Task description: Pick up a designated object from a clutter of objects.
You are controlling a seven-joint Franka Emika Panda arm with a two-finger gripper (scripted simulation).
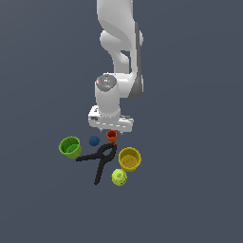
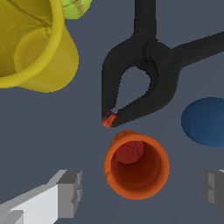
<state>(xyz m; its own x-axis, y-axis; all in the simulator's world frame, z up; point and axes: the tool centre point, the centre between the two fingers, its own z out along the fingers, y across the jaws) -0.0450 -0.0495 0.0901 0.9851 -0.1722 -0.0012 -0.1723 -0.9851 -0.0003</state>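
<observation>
The orange-red cup (image 2: 136, 165) stood upright on the worktop (image 1: 190, 190), mouth up, its long axis vertical, something red visible inside it. It sat between the two fingers (image 2: 70, 192) of the hand (image 1: 111, 133), which was spread wide and gripped nothing. Just beyond it lay the black clamp (image 2: 144, 74), tips nearly touching the rim. The dark blue ball (image 2: 205, 122), yellow cup (image 2: 35, 48), lime-yellow ball (image 1: 119, 177) and green cup (image 1: 70, 147) lay farther out.
</observation>
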